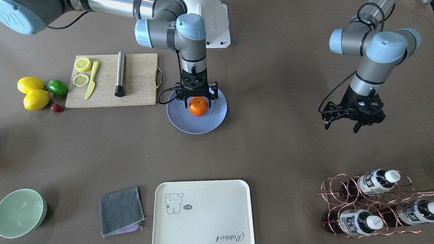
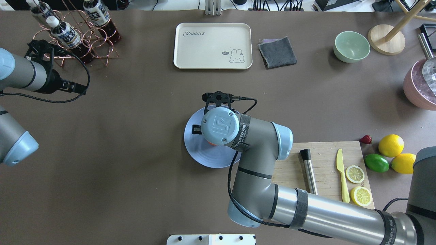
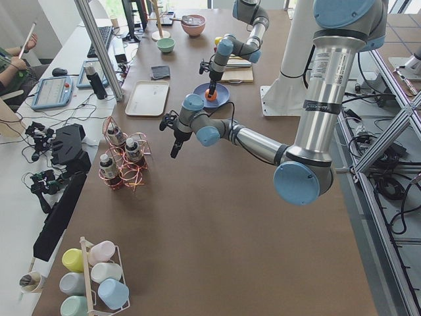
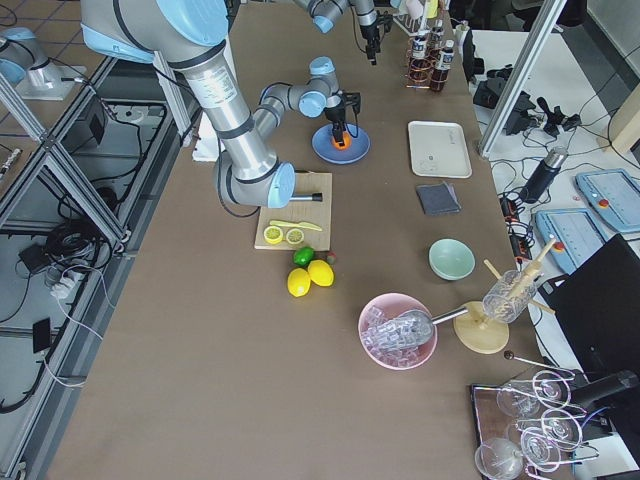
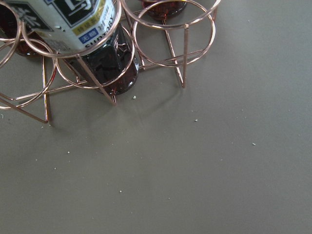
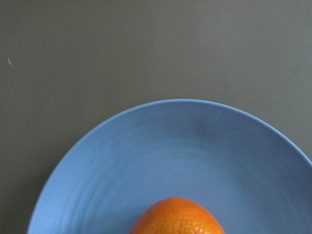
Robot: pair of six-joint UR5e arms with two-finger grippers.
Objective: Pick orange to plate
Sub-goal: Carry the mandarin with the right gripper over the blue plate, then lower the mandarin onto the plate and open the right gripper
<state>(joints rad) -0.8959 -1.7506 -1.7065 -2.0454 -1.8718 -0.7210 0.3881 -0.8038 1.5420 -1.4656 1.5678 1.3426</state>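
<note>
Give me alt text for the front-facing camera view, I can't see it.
The right gripper hangs over the orange on the blue plate, fingers either side. The left gripper hovers open, holding nothing, near a bottle rack.

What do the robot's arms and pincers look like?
Both arms are silver-grey tubes with light-blue round joint caps. The right pincer and left pincer are black, two-fingered, with black cables looping beside them. The right arm wears black straps.
</note>
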